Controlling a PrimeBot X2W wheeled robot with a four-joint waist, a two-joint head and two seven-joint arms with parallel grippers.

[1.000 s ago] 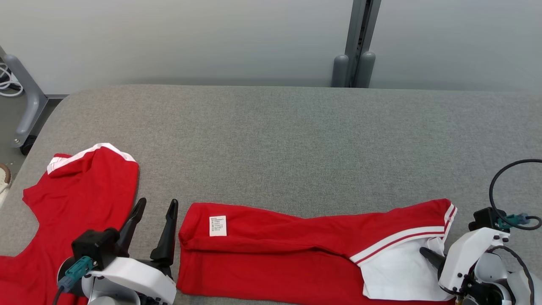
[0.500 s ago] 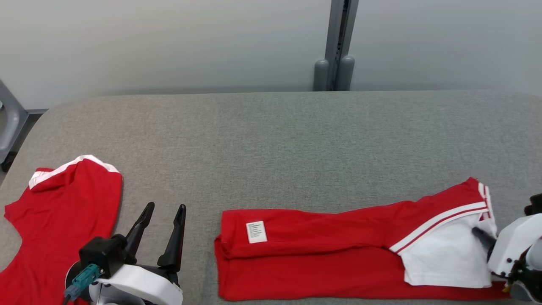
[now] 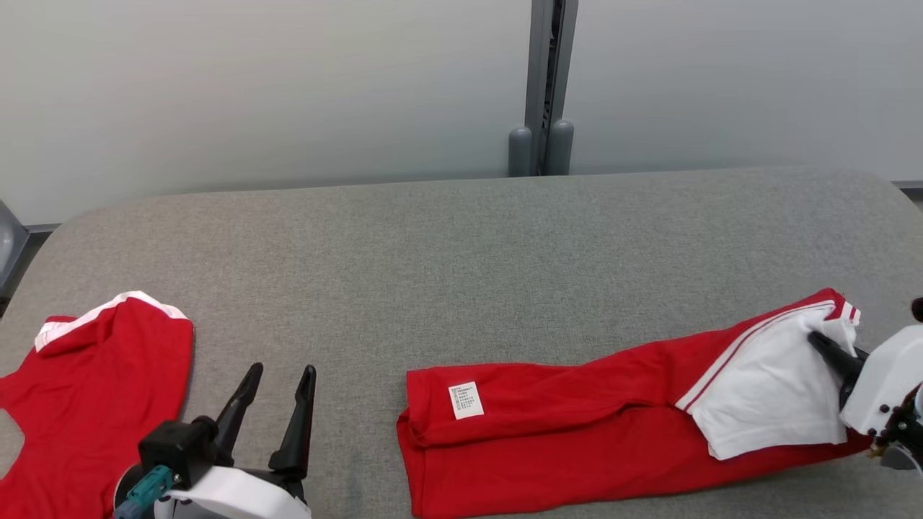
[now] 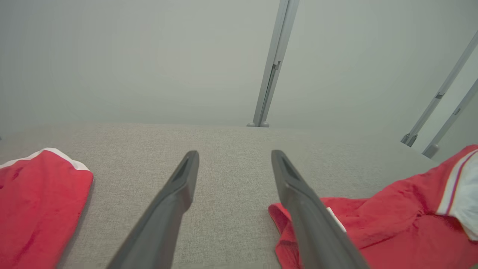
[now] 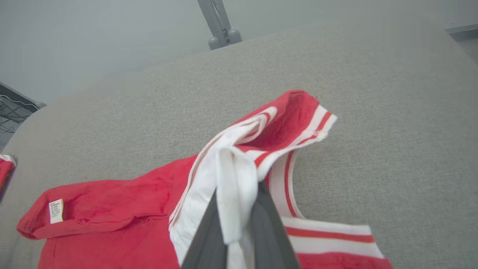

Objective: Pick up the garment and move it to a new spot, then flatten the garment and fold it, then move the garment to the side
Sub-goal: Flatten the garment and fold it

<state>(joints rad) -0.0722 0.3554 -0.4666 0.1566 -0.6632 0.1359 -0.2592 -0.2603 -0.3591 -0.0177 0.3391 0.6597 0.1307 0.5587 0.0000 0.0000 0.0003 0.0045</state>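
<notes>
- Stretching wide across the head view, the grey bench [image 3: 461,238] carries two red cloths near its front edge.
- The garment [image 3: 562,432] is a long folded strip lying right of centre. Its long axis runs left to right, with the right end angled toward the back of the bench.
- A second red garment [image 3: 94,389] lies well apart at the far left.
- The right claw [image 3: 822,342] is clamped on the garment's white striped end [image 5: 239,168], and the whole strip extends from it toward the robot's left.
- The left claw [image 3: 283,369] has its fingers apart and empty, over bare bench between the two cloths and near the garment's left fold.
- A small white label [image 3: 466,401] sits by that left fold.
- The right arm looks set to lead any sideways move, with the strip likely following lengthwise.
</notes>
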